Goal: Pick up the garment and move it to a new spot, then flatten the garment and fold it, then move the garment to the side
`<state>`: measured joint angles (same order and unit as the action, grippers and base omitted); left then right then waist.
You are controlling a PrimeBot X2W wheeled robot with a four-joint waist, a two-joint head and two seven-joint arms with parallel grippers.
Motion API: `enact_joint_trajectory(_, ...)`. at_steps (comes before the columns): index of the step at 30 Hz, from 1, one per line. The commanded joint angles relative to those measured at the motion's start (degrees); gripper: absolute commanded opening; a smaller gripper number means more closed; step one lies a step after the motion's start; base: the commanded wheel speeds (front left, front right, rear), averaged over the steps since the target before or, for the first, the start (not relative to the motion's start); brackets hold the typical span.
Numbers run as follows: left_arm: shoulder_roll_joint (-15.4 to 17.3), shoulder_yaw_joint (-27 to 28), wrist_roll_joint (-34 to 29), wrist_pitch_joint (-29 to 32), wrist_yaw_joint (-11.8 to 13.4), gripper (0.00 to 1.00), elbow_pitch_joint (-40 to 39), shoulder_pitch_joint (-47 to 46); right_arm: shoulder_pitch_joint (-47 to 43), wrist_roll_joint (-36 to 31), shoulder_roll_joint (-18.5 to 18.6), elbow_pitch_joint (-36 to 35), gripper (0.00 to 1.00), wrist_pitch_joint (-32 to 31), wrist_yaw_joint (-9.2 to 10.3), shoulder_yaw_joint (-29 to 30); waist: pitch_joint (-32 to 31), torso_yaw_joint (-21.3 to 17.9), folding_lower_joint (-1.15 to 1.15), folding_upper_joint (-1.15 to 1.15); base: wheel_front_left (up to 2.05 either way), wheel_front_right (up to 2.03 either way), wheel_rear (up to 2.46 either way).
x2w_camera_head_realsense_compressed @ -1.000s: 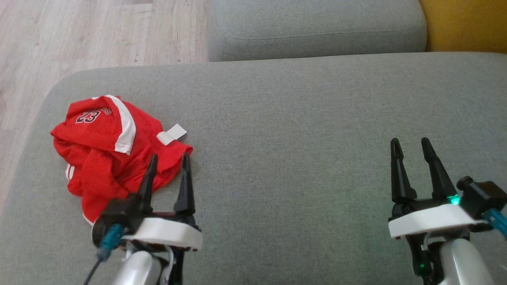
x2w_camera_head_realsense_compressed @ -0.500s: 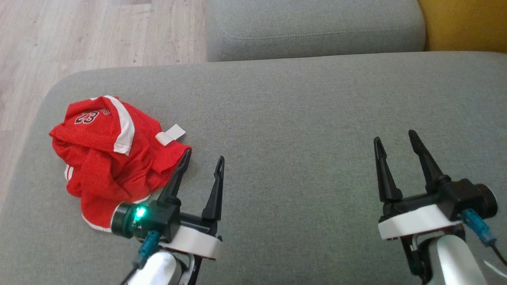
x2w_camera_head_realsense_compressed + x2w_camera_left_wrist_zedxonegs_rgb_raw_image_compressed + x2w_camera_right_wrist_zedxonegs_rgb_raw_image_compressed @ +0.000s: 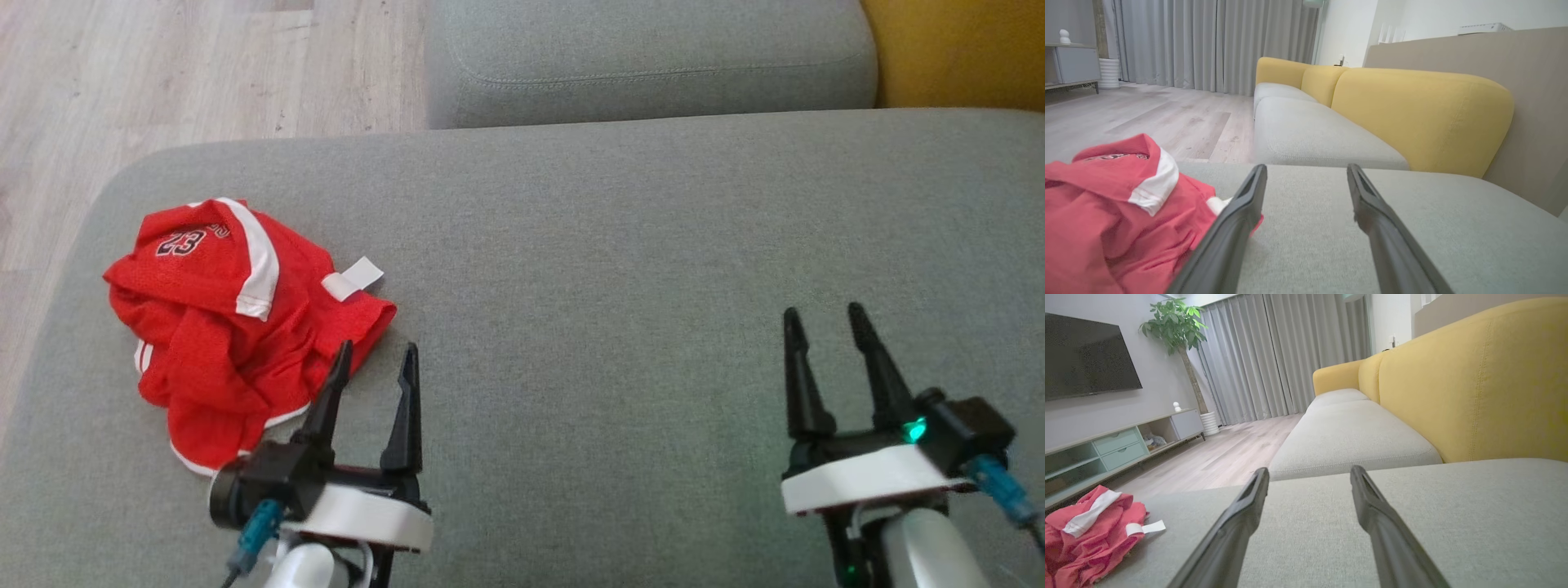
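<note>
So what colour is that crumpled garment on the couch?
The garment is red with white trim and a dark 23, clearest in the head view.

My head camera looks steeply down from above onto the grey seat cushion [image 3: 620,245], with wooden floor [image 3: 163,73] past its far left corner. My left wrist camera sits low, almost skimming that cushion, facing across the room toward the curtains [image 3: 1208,41]; the red garment [image 3: 1106,212] lies very near at its lower left. My right wrist camera rides equally low and faces the same way, well apart from the garment. All three share the garment, the cushion and the yellow backrest [image 3: 1474,384]
</note>
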<state>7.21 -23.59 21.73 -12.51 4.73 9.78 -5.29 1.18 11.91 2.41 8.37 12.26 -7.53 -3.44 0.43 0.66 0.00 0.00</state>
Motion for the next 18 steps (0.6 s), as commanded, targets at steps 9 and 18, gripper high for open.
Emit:
enact_joint_trajectory(9, -2.69, 5.35, -6.19, -2.15, -4.54, 1.0, 0.41, -1.08, 1.82, -6.13, 0.46, 0.65, 1.0, 2.4, 0.04, -3.21, 0.03, -0.33, 0.0, 0.0, 0.0, 0.0, 0.0)
enact_joint_trajectory(18, -3.95, 7.9, -9.09, -2.49, -7.08, 1.0, 0.77, -0.69, 1.79, -7.42, 0.46, 0.73, 1.0, 2.74, 0.04, -3.33, -0.3, 0.53, 0.0, 0.0, 0.0, 0.0, 0.0)
